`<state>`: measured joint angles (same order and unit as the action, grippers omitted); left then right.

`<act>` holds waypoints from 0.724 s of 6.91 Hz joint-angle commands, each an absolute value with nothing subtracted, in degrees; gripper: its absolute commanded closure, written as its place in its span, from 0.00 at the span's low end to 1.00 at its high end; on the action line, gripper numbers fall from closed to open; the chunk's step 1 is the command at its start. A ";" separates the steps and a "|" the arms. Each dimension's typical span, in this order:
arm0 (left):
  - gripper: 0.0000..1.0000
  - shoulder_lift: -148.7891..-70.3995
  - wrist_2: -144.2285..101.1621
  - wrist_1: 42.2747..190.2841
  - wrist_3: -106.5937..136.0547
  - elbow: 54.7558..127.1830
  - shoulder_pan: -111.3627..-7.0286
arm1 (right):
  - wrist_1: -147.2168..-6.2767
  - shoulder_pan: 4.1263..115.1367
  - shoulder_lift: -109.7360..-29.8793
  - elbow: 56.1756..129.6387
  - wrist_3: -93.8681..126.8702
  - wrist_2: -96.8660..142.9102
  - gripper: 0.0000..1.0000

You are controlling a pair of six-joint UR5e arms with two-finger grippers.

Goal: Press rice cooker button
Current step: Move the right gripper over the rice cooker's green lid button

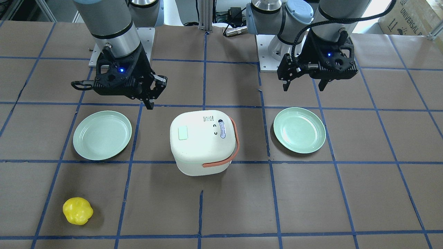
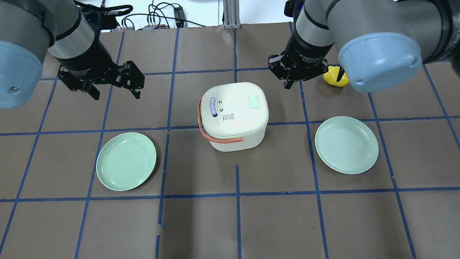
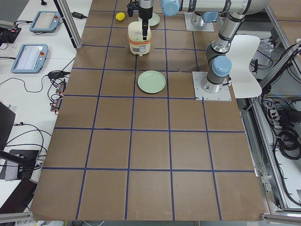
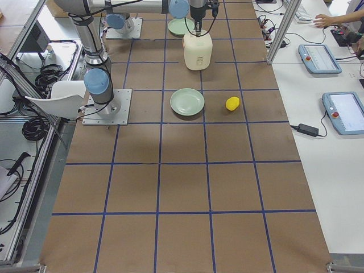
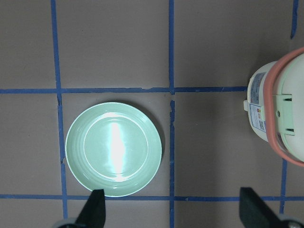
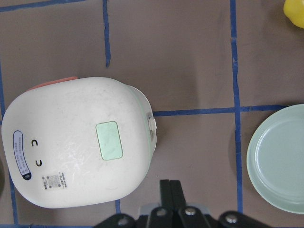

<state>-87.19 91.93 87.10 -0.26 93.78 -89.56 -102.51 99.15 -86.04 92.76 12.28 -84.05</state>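
Note:
The white rice cooker with an orange handle stands mid-table. A pale green rectangular button sits on its lid and also shows in the overhead view and the right wrist view. My right gripper is shut and empty. It hovers above the table just off the cooker's button-side corner, not touching it; its fingertips are pressed together. My left gripper is open and empty, high above the table on the cooker's handle side, with its fingers wide apart.
A green plate lies under the left gripper's side, and it also shows in the left wrist view. A second green plate lies on the right gripper's side. A yellow pepper lies further out beyond that plate.

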 commanded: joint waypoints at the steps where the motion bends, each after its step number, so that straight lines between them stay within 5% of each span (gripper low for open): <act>1: 0.00 -87.19 91.93 87.10 -0.26 93.78 -89.56 | -107.37 101.15 -84.73 95.87 13.00 -84.46 0.97; 5: 0.00 -87.19 91.93 87.10 -0.26 93.78 -89.56 | -109.60 104.85 -82.53 95.89 14.41 -84.73 0.97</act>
